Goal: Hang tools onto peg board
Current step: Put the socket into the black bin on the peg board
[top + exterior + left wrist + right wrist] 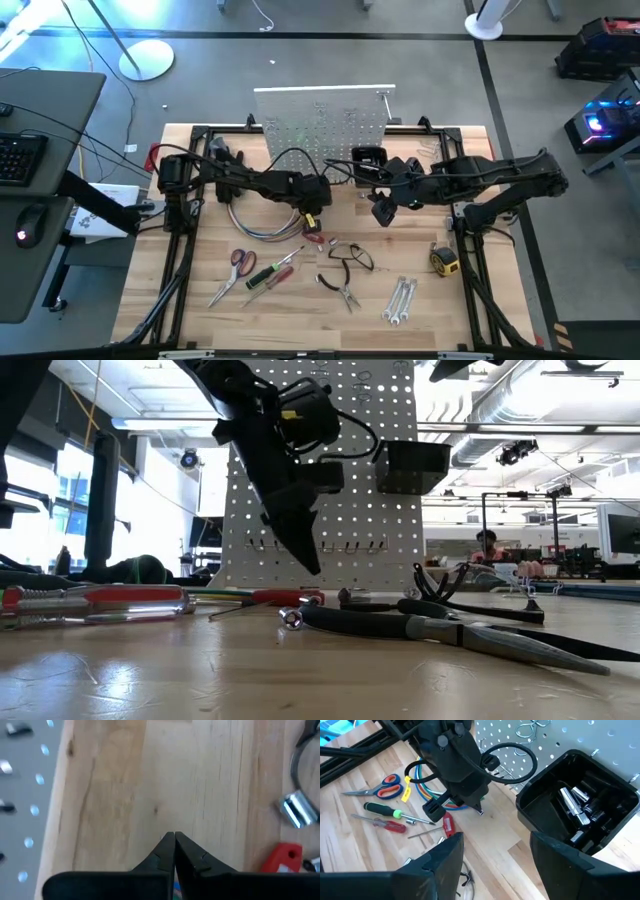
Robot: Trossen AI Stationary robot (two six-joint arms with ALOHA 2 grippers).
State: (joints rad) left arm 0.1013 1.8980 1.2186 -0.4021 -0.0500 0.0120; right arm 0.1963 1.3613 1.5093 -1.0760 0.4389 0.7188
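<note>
The tools lie loose on the table's near half, closest of them a small red-handled tool (314,238) just at six o'clock of my left gripper (311,222), which is pressed together on nothing I can see, over bare wood. The peg board (325,118) stands at twelve o'clock. My right gripper (381,212) hangs part open at three o'clock, farther off, so I judge the left arm nearer.
</note>
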